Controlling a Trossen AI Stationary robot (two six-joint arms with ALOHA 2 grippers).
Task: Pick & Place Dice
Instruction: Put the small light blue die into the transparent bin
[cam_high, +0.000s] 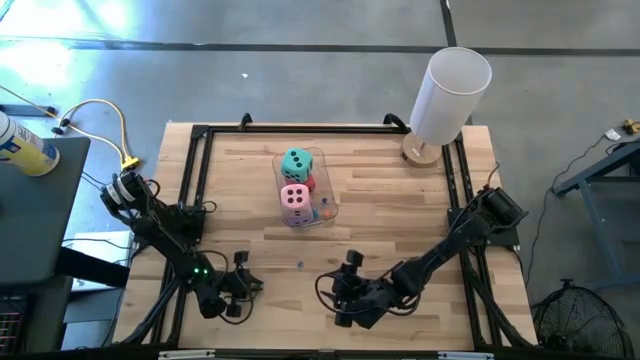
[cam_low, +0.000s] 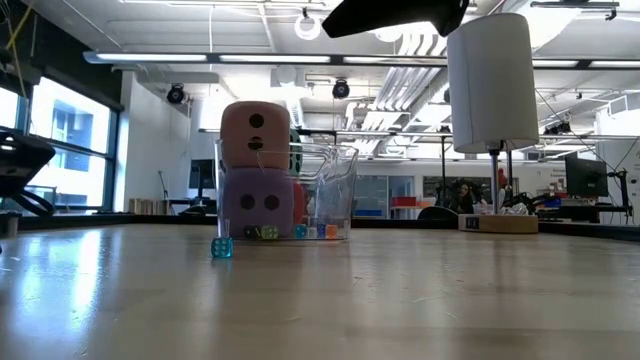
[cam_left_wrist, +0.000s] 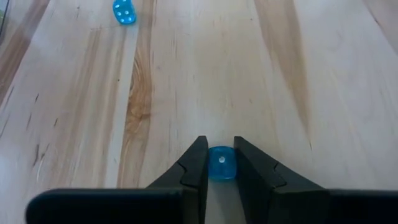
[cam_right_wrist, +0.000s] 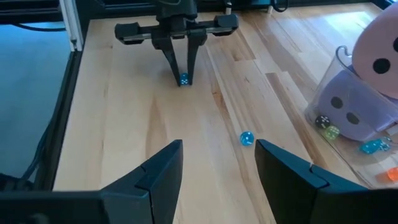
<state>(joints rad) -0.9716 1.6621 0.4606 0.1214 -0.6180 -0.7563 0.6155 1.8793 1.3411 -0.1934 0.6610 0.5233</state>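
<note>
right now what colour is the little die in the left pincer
Translucent blue with white pips; the small die sits between the left pincer fingers, clearest in the left wrist view.

Your table (cam_high: 400, 230) is pale wood planks with visible grain and a smooth, faintly shiny finish. At its twelve o'clock, the container (cam_low: 335, 190) is clear glossy plastic. The pink die (cam_high: 294, 200) and teal-green die (cam_high: 297, 163) look matt and foam-like. The small blue die (cam_left_wrist: 221, 163) between your left gripper (cam_left_wrist: 220, 167)'s matt black fingers looks translucent and glossy.
</note>
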